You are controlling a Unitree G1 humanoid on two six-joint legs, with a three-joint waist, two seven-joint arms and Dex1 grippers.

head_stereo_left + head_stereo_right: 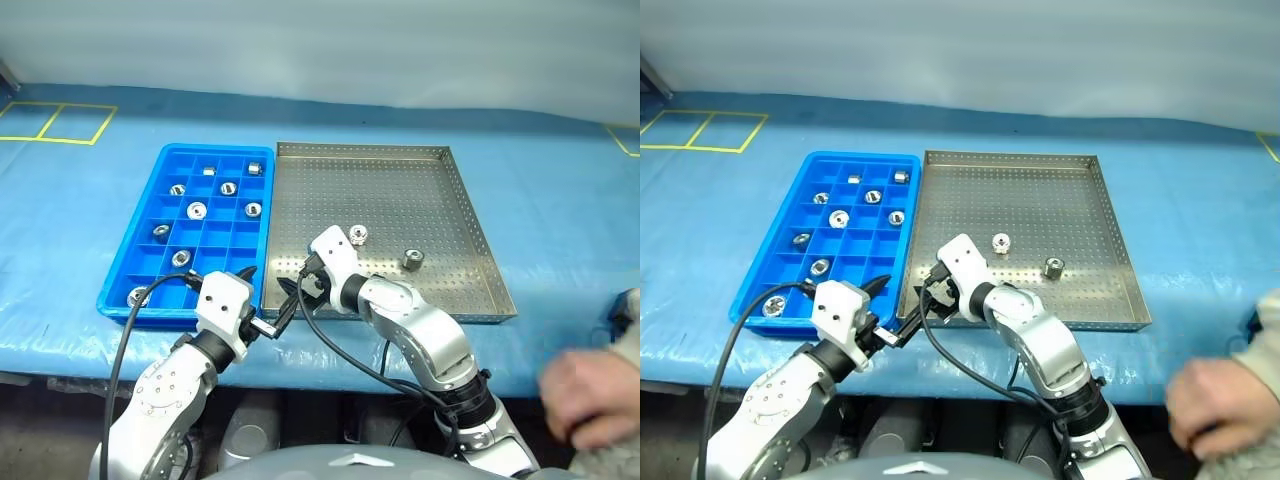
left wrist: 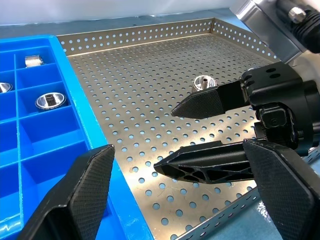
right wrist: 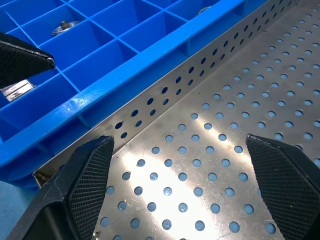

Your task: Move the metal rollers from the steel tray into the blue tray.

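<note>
Steel tray (image 1: 455,215): grey, perforated floor, low rim; set on the blue-covered counter (image 1: 560,180), its left edge touching the blue tray.
Blue tray (image 1: 150,265): gridded plastic, just left of the steel tray; nine rollers seen in separate compartments, among them one near the far right corner (image 1: 256,168) and one at the near left corner (image 1: 137,295).
Metal rollers still in steel tray: two, both in the near half; one (image 1: 357,234) toward the middle, one (image 1: 413,259) further right, well apart from each other.
Right hand (image 1: 300,288): released, black fingers spread wide, nothing between them; low over the near left corner of the steel tray, pointing toward the blue tray's wall.
Right hand to rollers: nearer roller lies beyond and to the right of the wrist, not between the fingers; the other roller further right still.
Left hand (image 1: 262,305): released, fingers wide apart and empty; at the near edge where the two trays meet, aimed across the steel tray.
Left hand to rollers: in the left wrist view one roller (image 2: 204,81) stands upright on the perforated floor beyond the right hand's fingers (image 2: 200,104), well apart from the left fingertips (image 2: 92,172).
Hands to each other: close together at the near left corner of the steel tray, tips not touching.
Person's hand (image 1: 585,390): at the near right, off the counter, blurred.
</note>
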